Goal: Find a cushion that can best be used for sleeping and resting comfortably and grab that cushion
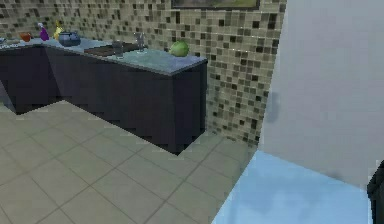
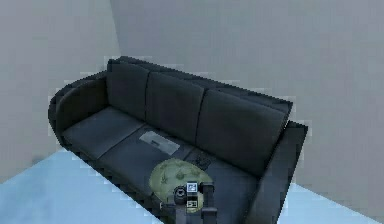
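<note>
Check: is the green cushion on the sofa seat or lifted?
On the seat: cushion lies flat on the sofa at the gripper; whether held, cannot tell.

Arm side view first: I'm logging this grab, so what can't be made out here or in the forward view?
1. Arm side view: whether the fingers hold anything; the pale green cushion lies on the sofa right at them.
2. Arm side view: the flat grey thing on the seat, too small to name.
3. Forward view: the small things at the counter end, too small.
4. Forward view: the dark shape, cut off by the right edge.
</note>
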Controlling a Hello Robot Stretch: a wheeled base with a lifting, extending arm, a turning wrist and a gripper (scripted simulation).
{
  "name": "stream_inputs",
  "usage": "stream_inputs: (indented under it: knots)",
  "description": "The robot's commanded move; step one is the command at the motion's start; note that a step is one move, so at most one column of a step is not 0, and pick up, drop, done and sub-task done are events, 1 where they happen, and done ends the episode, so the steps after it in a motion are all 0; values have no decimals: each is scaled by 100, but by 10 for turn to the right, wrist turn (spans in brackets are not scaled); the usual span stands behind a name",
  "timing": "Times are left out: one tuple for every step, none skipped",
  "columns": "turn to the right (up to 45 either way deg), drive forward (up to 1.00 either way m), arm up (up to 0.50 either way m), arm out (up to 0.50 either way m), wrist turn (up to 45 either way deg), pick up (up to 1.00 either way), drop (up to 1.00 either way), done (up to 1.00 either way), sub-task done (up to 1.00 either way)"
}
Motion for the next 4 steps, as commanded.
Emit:
stream_inputs:
  knots:
    - [0, 0, 0, 0, 450, 0, 0, 0, 0]
    - [0, 0, 0, 0, 450, 0, 0, 0, 0]
    - [0, 0, 0, 0, 450, 0, 0, 0, 0]
    - [0, 0, 0, 0, 450, 0, 0, 0, 0]
